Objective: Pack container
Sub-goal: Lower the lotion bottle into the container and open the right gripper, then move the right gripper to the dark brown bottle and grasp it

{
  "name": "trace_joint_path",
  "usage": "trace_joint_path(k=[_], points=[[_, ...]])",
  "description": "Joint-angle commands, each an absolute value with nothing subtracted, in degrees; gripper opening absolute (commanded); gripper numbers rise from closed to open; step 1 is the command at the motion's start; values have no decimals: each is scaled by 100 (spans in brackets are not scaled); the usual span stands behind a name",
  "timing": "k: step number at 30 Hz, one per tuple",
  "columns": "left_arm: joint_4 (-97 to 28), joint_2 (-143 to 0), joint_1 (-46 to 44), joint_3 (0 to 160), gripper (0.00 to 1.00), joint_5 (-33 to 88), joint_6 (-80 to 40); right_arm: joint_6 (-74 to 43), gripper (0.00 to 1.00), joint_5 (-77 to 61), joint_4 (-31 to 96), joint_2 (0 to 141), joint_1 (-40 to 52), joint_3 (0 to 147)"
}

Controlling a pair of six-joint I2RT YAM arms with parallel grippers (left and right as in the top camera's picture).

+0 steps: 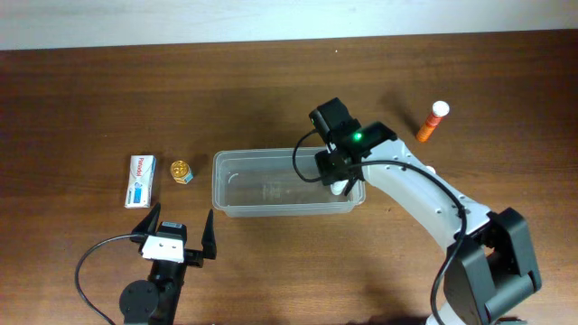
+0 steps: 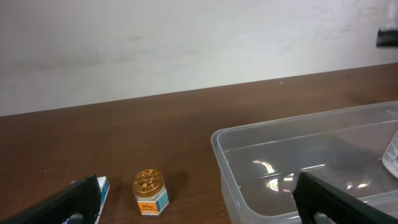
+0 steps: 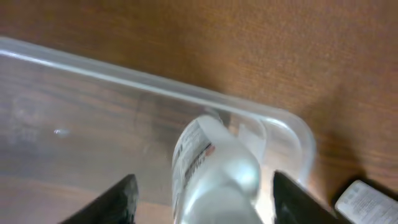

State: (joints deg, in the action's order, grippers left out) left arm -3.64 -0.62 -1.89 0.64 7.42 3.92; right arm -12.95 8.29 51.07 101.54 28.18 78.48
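Overhead, we see the clear container (image 1: 271, 213) in the middle of the worktop (image 1: 90, 99), with the left fingers (image 1: 209, 239) spread wide and empty near its front-left corner. Left wrist, we see the container's left end beyond those fingers. Right wrist, the right fingers (image 3: 118, 199) stand open either side of a white bottle (image 3: 211, 168) in the container's corner.

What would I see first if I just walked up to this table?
The big clear container in the middle of the table stands out first. The right gripper is over its right end, with a white bottle between its open jaws. To the far right, a bright orange tube stands on the wood.
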Motion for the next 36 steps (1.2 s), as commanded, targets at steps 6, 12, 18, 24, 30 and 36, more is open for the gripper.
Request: trace_joint_path(k=[6,12,18,24,30,36], points=[[-395,-40,-169,49,100,725,482,-1247,73,819,6152,9813,2849,9596],[-395,-40,-169,49,99,725,484,-1848,77,843,7109,9813,2521,10742],[-395,-40,-169,49,99,725,482,-2145,78,819,7559,9813,1507,11128],[-395,-40,-169,49,100,725,482,-2154,78,816,8355,9874,672,11107],[-395,-40,-169,49,99,725,482,-2480,81,755,9164,9872,440,11024],[-395,-40,-169,49,99,725,482,-2952,82,775,8954,9872,440,10407]])
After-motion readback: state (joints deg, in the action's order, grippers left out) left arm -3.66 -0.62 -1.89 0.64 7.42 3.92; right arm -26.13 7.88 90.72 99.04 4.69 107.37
